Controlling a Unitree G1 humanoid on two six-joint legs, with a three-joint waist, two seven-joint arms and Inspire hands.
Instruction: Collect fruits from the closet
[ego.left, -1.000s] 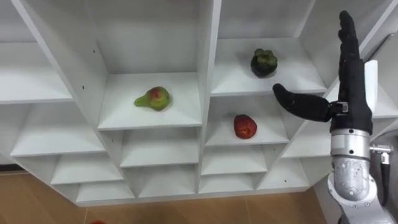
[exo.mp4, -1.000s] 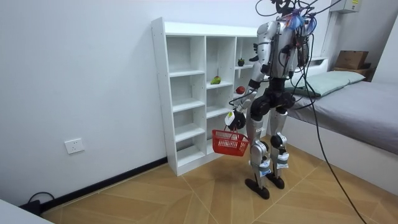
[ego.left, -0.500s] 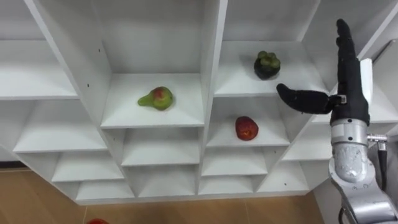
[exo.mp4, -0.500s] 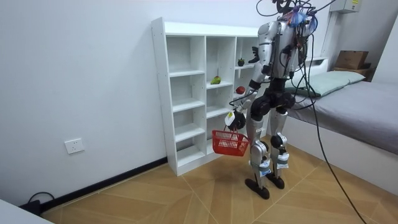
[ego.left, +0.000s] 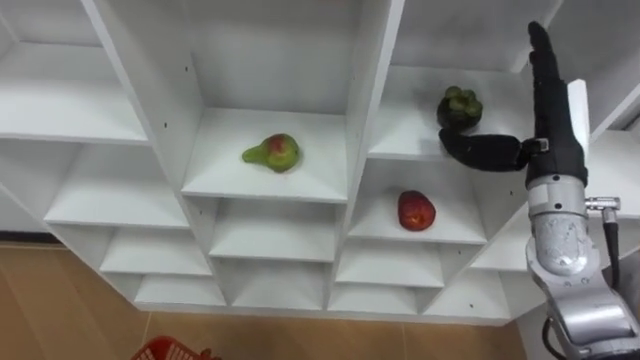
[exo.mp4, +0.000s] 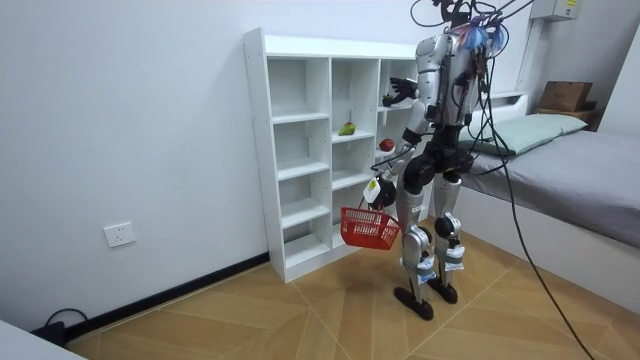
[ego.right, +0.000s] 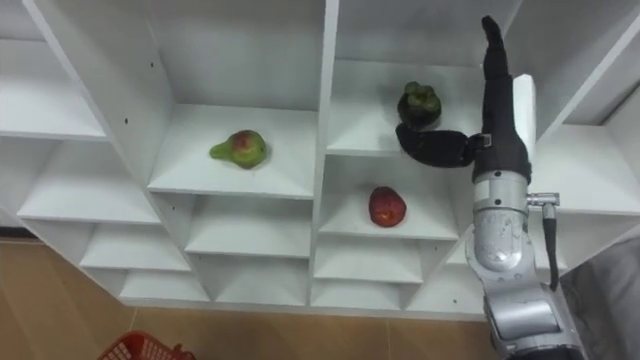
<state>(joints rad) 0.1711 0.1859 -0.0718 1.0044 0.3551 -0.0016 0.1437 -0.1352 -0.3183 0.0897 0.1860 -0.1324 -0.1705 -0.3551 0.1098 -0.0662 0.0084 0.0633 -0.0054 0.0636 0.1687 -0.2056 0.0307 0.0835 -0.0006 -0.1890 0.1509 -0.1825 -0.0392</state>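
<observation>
in a white-walled room with a wooden floor (exo.mp4: 300, 320), the robot stood facing a white closet (ego.left: 368, 120) of open compartments. its right hand (ego.left: 552, 140) was raised at the closet's front, released, with fingers (ego.left: 541, 70) straight up and the thumb stretched left. a dark green fruit (ego.left: 459, 106) sat just above that thumb, whether touching could not be told. a red apple (ego.left: 416, 210) lay one shelf below the thumb. a green-red pear (ego.left: 273, 153) rested well to the hand's left, in the next compartment. a red basket (exo.mp4: 368, 228) hung from the lowered left hand (exo.mp4: 378, 193), whose grip could not be told.
</observation>
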